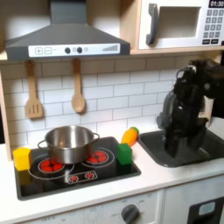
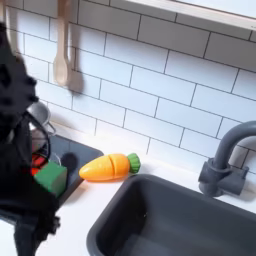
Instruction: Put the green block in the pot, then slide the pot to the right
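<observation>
Toy carrot (image 2: 110,166), sink (image 2: 150,215), faucet (image 2: 225,160)

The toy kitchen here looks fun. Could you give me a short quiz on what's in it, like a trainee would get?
1. True or false: the green block already lies inside the pot.
2. In the first exterior view, what sits to the left of the pot? A) a yellow block B) a faucet C) a mug
3. Fill in: the pot stands on the toy ____.

Key: 1 false, the block sits outside the pot, at its right in the first exterior view. 2 A. 3 stove.
</observation>
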Robot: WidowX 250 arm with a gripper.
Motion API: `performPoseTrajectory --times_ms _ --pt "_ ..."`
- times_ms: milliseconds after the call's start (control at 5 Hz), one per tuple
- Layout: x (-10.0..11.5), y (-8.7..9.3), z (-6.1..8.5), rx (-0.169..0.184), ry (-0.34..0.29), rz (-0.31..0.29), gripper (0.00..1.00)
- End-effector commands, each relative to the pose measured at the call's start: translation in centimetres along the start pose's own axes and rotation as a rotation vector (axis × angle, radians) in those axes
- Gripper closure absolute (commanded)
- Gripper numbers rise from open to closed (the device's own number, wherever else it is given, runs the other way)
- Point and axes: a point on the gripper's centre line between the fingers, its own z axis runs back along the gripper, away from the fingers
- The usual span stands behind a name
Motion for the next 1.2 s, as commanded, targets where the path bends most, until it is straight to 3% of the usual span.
performPoseTrajectory --times_ms 0,1000 --pt "3.5 0.6 -0.9 0.021 -0.016 0.0 0.0" --pt "9.5 2.0 -2.4 0.049 -0.029 0.006 0.0"
